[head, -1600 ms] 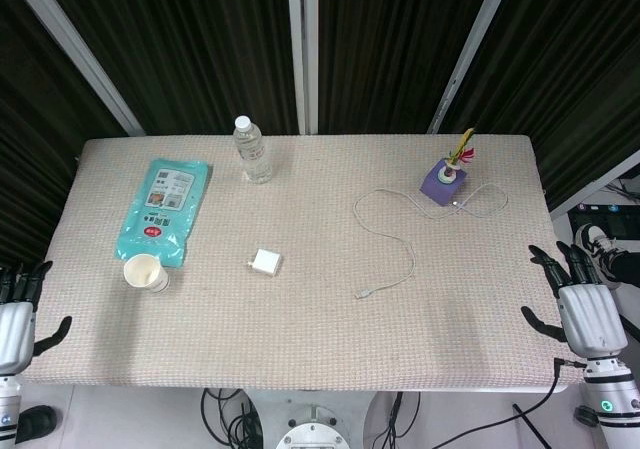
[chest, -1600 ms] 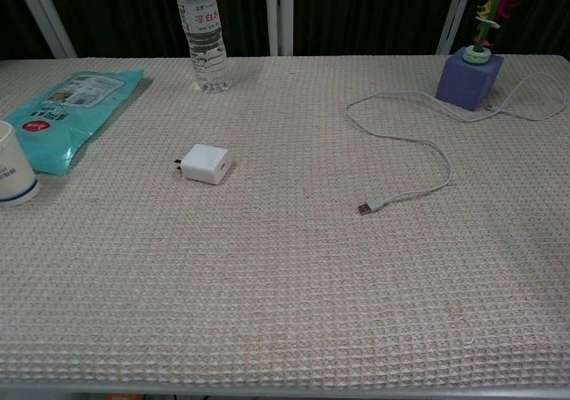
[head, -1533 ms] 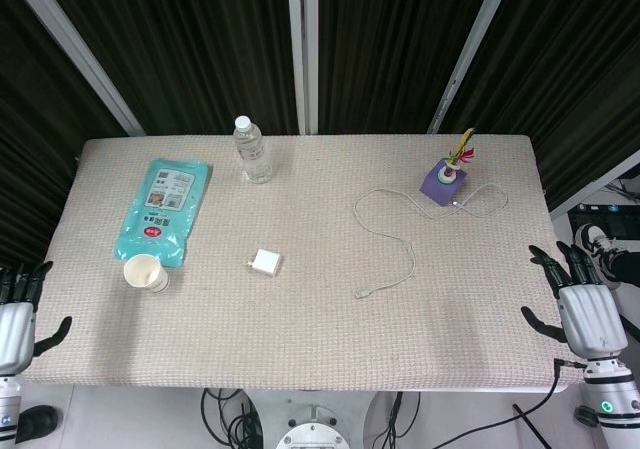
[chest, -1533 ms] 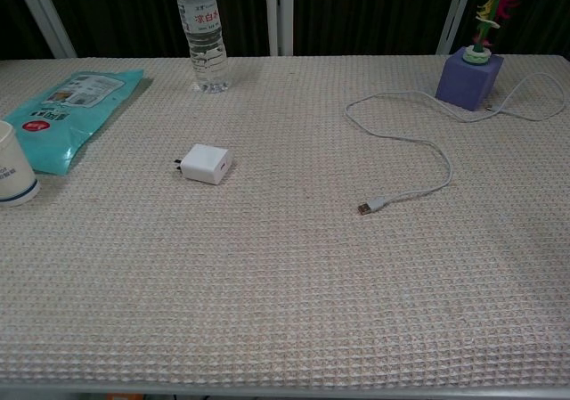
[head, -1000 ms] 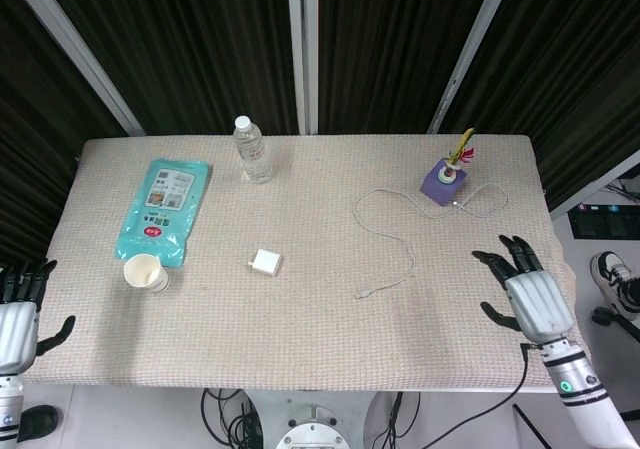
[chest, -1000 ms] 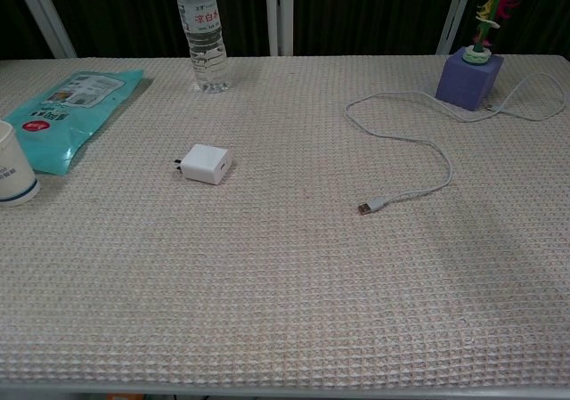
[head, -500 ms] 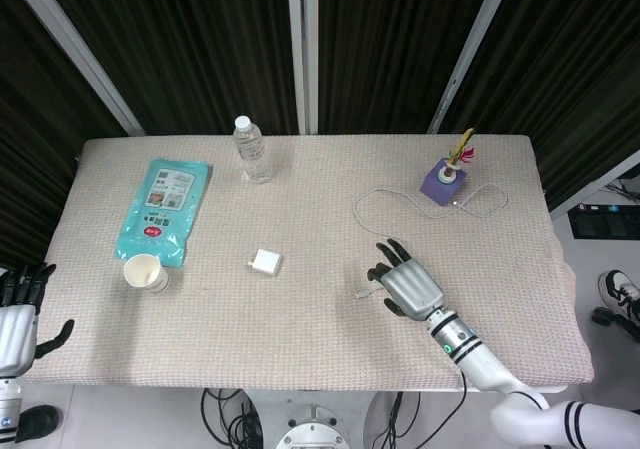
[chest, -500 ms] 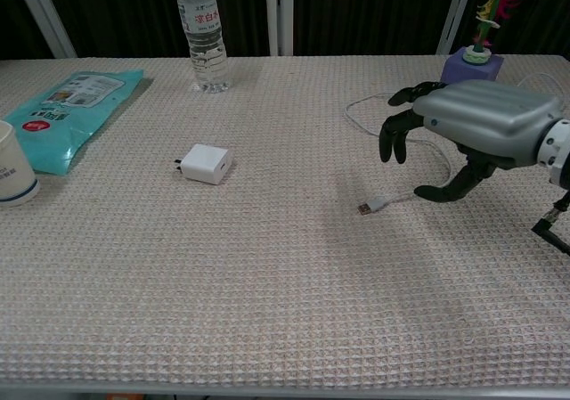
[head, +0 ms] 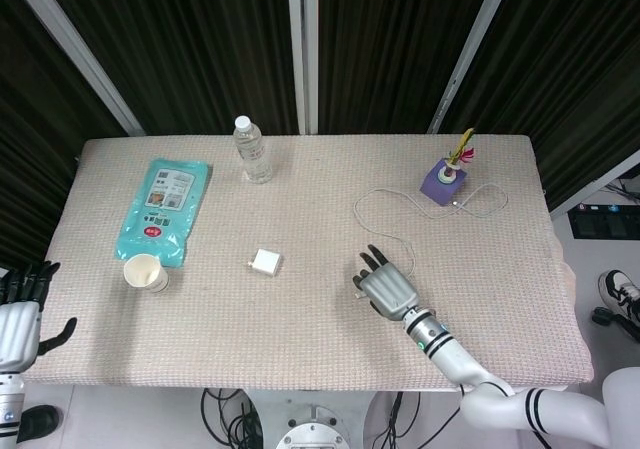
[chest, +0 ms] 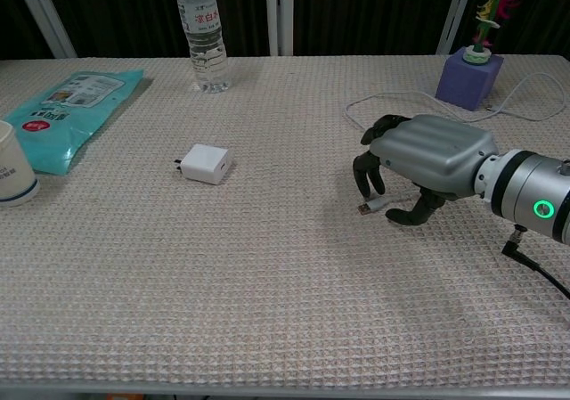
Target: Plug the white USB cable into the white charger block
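R hand (chest: 419, 167) sits palm-down over the plug end of the white USB cable (chest: 419, 106), fingers (chest: 367, 175) curled downward but apart, thumb (chest: 411, 213) tucked low just beside the cable. USB plug (chest: 366, 208) pokes out from under the fingertips, lying flat on the table (chest: 267, 311). Can't tell if fingertips touch the cable or the mat; nothing visibly gripped, plug not lifted. Head view shows the same hand (head: 385, 287) covering the cable end, fingers pointing away from robot.

Rest of cable (head: 400, 209) loops back from the hand toward the purple block (head: 443, 181), which has colourful sticks standing in it.

White charger block (chest: 207, 163) lies flat on table, well apart from R hand, to its left, prongs facing left; untouched.

L hand (head: 20, 324) off the table edge, far from charger, fingers spread, holding nothing; seen in head view only.

Left of charger: paper cup (head: 146, 272), teal wipes pack (head: 164, 207). Water bottle (chest: 202, 28) upright behind charger.
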